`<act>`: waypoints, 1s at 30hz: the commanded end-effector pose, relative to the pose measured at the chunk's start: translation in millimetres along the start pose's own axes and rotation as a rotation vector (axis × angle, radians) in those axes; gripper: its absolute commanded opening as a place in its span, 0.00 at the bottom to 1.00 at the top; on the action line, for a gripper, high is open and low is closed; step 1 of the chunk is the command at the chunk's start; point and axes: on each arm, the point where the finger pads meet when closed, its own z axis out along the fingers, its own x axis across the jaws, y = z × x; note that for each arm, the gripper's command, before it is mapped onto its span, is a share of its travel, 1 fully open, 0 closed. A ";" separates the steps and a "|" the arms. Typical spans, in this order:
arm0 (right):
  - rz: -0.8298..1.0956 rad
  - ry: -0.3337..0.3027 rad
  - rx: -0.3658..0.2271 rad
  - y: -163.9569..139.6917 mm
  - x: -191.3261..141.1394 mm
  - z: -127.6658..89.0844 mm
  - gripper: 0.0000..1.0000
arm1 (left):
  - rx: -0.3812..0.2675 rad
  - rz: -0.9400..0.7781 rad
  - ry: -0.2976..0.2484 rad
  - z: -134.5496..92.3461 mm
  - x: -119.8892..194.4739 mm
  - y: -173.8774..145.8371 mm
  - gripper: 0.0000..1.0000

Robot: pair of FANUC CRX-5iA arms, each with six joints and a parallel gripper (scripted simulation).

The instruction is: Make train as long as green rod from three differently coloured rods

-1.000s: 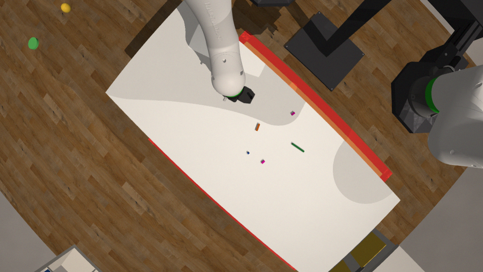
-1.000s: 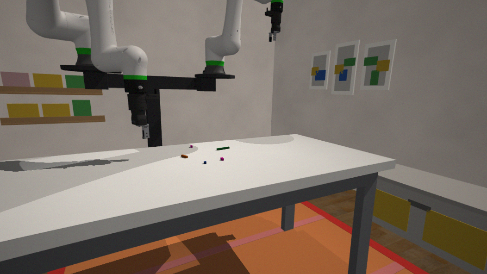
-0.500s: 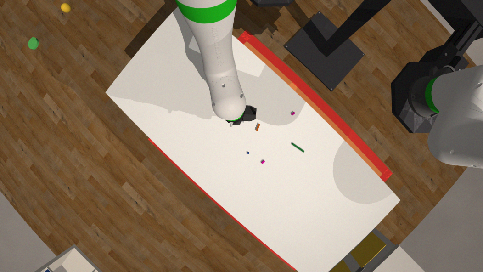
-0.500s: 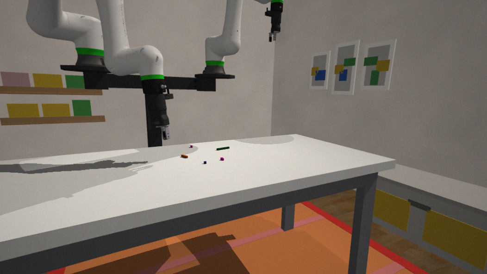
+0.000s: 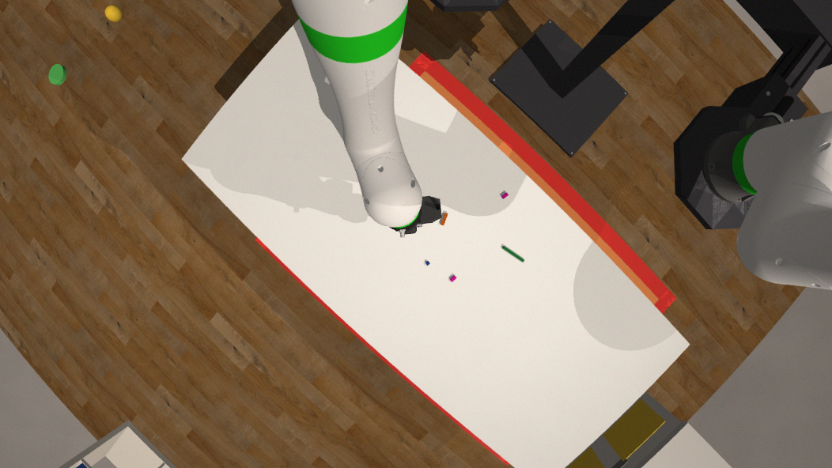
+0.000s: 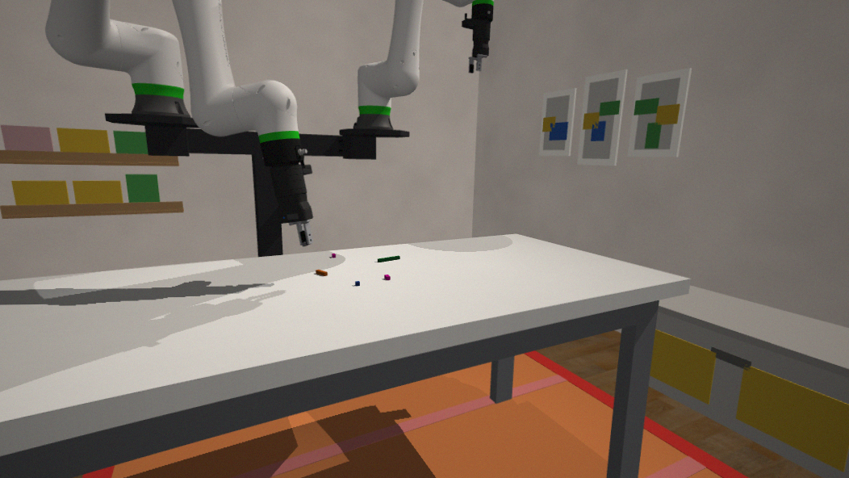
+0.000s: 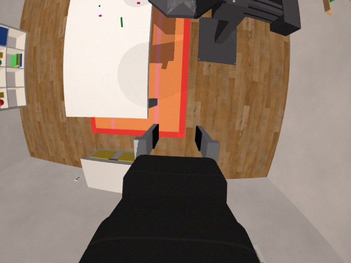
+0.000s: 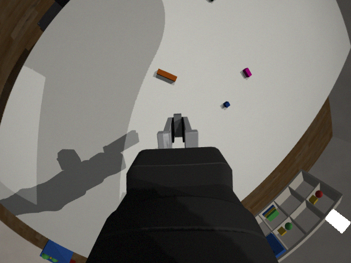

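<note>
My right gripper [image 6: 304,237] [image 8: 177,124] is shut on a grey rod [image 8: 177,120], above the table near the orange rod. The orange rod [image 5: 444,218] [image 6: 321,272] [image 8: 166,74] lies flat. A blue rod [image 5: 426,262] [image 6: 357,283] [image 7: 99,6] [image 8: 226,104] lies near a magenta rod [image 5: 452,277] [image 6: 386,277] [image 8: 247,72]. A second magenta rod [image 5: 504,194] [image 6: 333,255] [image 7: 138,2] lies nearer the arms' stand. The green rod [image 5: 512,253] [image 6: 388,259] [image 7: 121,22] lies apart. My left gripper [image 6: 475,64] [image 7: 177,132] is open and empty, high up beyond the table's end.
The white table [image 5: 361,291] [image 6: 504,285] bears all the loose rods, spread apart. The right arm covers part of the table in the top view. The stand's dark base plate [image 5: 558,87] is on the floor beside the table. A compartment box [image 8: 306,217] stands off the table.
</note>
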 end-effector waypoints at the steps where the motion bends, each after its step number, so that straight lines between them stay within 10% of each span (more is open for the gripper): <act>1: -0.005 -0.169 -0.012 0.5 1.8 -0.6 0.24 | -0.002 0.000 0.000 -0.9 -0.1 0.2 1.00; 30: -0.196 -0.170 0.005 3.2 51.4 8.5 0.24 | -0.002 0.000 0.000 -0.9 -0.1 0.2 1.00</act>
